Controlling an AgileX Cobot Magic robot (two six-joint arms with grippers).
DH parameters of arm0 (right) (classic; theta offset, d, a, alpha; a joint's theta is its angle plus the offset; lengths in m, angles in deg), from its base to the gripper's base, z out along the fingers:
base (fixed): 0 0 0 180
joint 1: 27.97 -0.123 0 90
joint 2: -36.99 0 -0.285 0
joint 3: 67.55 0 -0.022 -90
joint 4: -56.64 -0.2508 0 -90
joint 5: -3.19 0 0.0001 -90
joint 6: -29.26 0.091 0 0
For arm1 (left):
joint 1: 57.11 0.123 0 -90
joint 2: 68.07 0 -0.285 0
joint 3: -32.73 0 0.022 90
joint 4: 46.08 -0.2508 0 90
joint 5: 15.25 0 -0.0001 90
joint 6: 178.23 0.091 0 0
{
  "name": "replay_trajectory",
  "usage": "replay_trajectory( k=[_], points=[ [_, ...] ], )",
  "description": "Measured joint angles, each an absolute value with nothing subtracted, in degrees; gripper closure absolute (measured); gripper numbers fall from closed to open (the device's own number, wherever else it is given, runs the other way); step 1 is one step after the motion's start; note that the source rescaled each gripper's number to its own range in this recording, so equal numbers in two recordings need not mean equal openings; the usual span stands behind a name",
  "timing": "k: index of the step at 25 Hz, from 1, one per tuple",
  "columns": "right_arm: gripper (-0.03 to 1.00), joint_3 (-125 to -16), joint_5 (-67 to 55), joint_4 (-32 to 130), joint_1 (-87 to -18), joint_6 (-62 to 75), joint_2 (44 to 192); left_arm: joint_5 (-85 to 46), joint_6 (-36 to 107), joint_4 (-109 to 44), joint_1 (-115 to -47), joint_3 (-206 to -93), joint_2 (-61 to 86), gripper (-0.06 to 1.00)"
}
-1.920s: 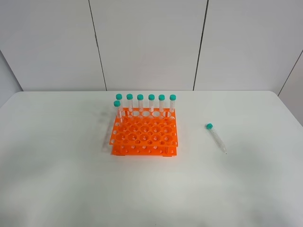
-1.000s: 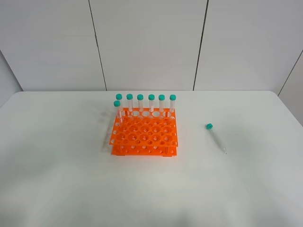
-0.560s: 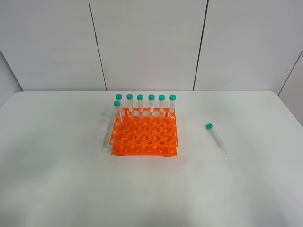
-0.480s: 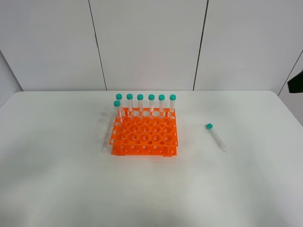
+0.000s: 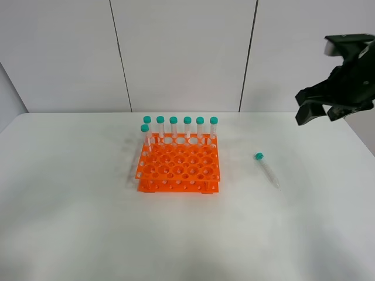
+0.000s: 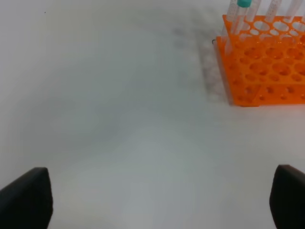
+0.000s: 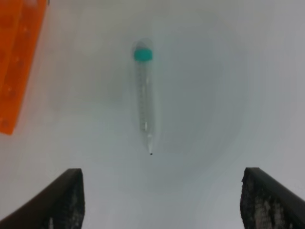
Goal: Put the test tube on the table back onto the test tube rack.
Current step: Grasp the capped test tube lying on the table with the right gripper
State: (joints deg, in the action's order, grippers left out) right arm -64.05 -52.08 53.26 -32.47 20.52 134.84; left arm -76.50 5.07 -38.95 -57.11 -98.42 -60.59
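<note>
The test tube (image 5: 268,170) with a teal-green cap lies flat on the white table (image 5: 70,222), to the right of the orange test tube rack (image 5: 179,165). It also shows in the right wrist view (image 7: 144,101). Several identical capped tubes (image 5: 187,127) stand upright in the rack's back rows. My right gripper (image 5: 321,111) is open, high above the table at the upper right, apart from the lying tube. In its wrist view its gripper (image 7: 162,202) shows wide-set fingers. My left gripper (image 6: 162,200) is open over bare table, with the rack (image 6: 264,67) ahead.
White wall panels (image 5: 181,52) stand behind the table. The table's right edge (image 5: 358,140) is well away from the lying tube.
My right arm has come into the exterior high view from the right edge and moved left and up. The tube and rack have not moved.
</note>
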Motion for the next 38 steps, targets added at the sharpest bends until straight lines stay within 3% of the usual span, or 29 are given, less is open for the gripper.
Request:
replay_trajectory(
  k=[8,29,38],
  points=[
    [-0.03,-64.1,-49.5,56.6,-37.7,23.1,147.4,-76.5,5.1,-38.9,-57.1,-98.4,-60.6,-0.06],
    [-0.03,-64.3,-43.1,60.2,-37.7,24.5,161.5,-76.5,5.0,-38.9,-57.1,-98.4,-60.6,-0.06],
    [-0.03,-64.4,-41.8,58.3,-34.3,25.7,163.3,-76.5,5.0,-38.9,-57.1,-98.4,-60.6,-0.06]
  ],
)
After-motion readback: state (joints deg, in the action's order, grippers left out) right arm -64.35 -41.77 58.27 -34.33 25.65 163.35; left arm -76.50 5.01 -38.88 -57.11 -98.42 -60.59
